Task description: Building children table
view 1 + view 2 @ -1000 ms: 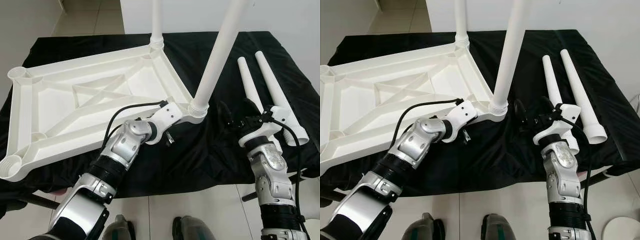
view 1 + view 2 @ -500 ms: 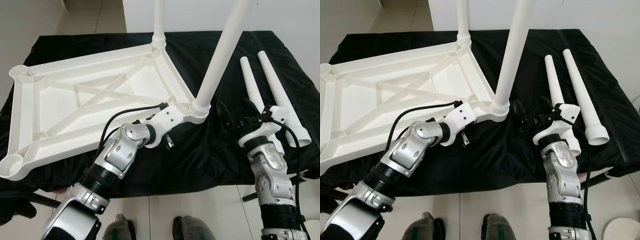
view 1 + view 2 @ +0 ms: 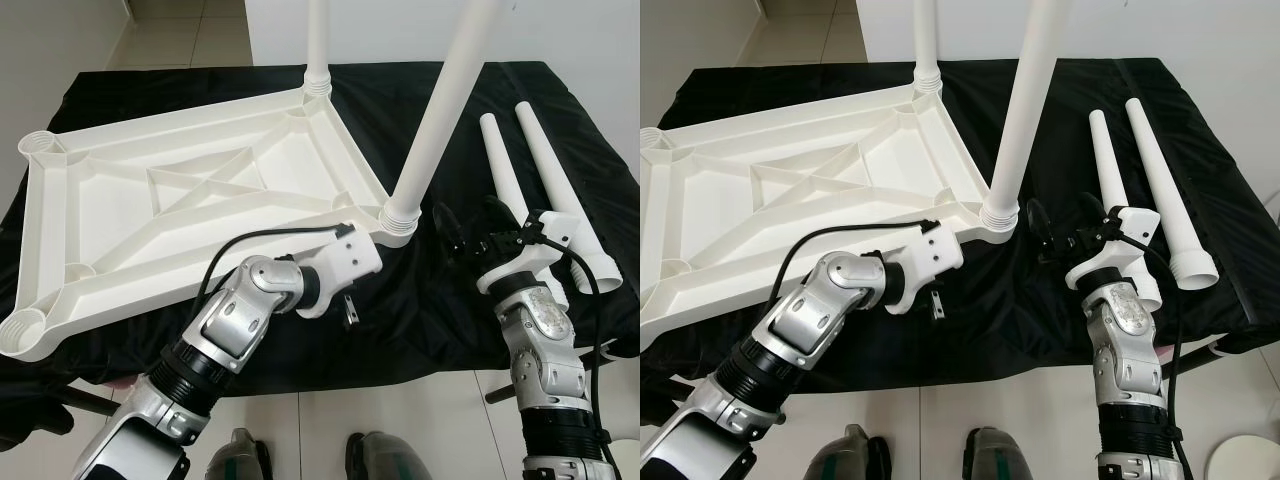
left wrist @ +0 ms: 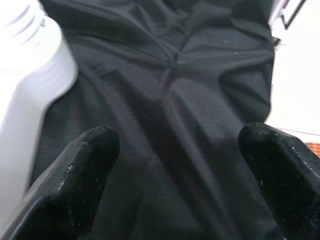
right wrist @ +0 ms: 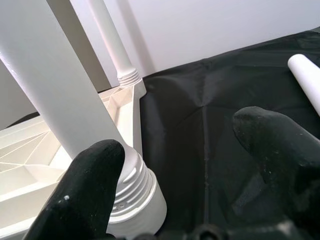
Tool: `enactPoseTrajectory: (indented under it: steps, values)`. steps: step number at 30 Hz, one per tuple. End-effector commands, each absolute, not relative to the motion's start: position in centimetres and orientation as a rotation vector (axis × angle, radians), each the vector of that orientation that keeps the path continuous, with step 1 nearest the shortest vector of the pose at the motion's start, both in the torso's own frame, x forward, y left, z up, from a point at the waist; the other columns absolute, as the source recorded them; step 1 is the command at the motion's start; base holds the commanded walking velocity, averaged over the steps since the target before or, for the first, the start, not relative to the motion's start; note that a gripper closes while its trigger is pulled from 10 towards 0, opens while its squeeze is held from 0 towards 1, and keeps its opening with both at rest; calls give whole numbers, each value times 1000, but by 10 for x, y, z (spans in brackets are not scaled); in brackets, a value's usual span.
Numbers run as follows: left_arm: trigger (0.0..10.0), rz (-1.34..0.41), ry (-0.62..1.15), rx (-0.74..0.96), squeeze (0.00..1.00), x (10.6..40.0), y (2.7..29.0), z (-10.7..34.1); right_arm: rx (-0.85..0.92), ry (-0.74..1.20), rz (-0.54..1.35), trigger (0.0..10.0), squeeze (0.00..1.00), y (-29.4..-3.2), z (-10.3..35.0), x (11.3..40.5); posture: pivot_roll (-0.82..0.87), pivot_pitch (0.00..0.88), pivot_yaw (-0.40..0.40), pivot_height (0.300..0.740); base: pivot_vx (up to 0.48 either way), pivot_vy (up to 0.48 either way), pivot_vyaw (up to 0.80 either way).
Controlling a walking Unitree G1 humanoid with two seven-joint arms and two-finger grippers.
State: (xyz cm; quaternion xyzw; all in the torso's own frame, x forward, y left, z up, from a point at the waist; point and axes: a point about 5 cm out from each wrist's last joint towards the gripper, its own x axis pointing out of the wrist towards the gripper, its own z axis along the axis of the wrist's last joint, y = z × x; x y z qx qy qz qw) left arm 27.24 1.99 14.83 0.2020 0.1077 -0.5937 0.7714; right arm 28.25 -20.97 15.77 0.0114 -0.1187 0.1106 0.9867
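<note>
An upside-down white table frame [image 3: 190, 210] lies on a black-draped tabletop [image 3: 420, 320], with 2 legs [image 3: 440, 120] screwed upright. The left hand [image 4: 170, 165], fingers wide and empty, hovers just beside its near corner. The right hand [image 5: 185, 170], also wide and empty, faces that leg, with 2 loose legs [image 3: 545, 190] beside it.

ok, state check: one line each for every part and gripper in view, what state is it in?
white plastic tabletop: upside down on the black cloth, ribs facing up
near fitted white leg: standing in its corner socket
far fitted white leg: standing in its corner socket
two loose white tapered legs: lying side by side on the cloth
two sockets: empty
left gripper: open, over cloth
right gripper: open, facing the near leg
</note>
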Motion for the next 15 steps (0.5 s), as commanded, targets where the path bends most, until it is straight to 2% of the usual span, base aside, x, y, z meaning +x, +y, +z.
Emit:
enactPoseTrajectory:
  steps: [1,7,9,10,13,15]
  values:
    - [10000,-1242,244,436,0,276,20,147,16,-230,221,10000,0,-213,156,282,-189,71,53,740,0,0,0]
    - [10000,-1138,194,399,0,289,19,157,16,-231,218,10000,0,-212,156,282,-190,70,54,740,0,0,0]
    - [10000,-1075,169,374,0,298,21,165,17,-231,218,10000,0,-212,156,282,-190,69,54,740,0,0,0]
    - [10000,-941,146,346,0,315,28,176,18,-230,217,10000,0,-212,156,282,-191,68,55,740,0,0,0]
    - [10000,-845,145,341,0,326,35,178,18,-231,217,10000,0,-211,156,282,-193,67,56,740,0,0,0]
    - [10000,-845,145,341,0,326,35,178,18,-231,217,10000,0,-211,156,282,-193,67,56,740,0,0,0]
